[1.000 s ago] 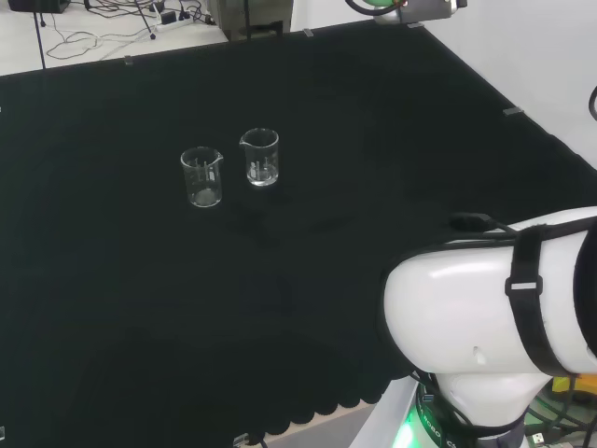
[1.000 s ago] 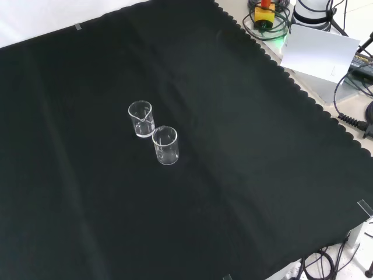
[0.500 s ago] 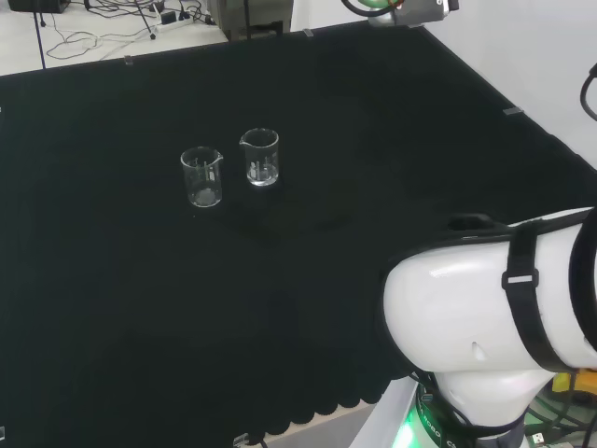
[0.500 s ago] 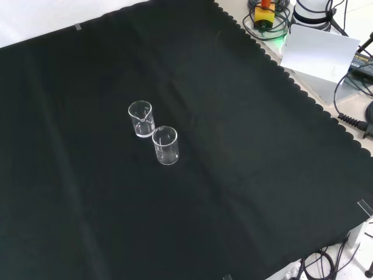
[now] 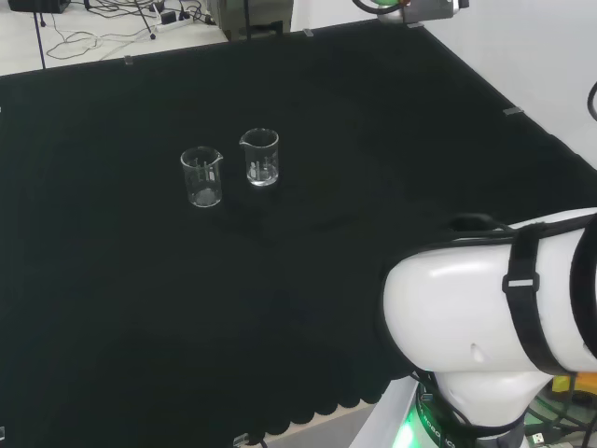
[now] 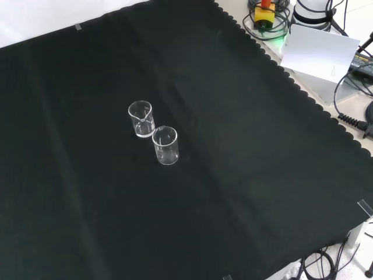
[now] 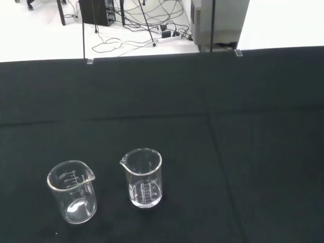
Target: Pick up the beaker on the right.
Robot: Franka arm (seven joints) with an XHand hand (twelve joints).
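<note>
The arm's white link (image 5: pixel 494 317) has shifted slightly in the head view; both beakers stand unmoved. The right beaker (image 5: pixel 260 157) stands mid-surface, just beside the left beaker (image 5: pixel 201 176). I cannot tell the hand's state; it should approach from the beaker's clear right side.

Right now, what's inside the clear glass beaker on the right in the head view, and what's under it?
The clear glass beaker on the right holds a little clear liquid, which is hard to see. It stands upright on the black cloth, beside the second clear beaker.
</note>
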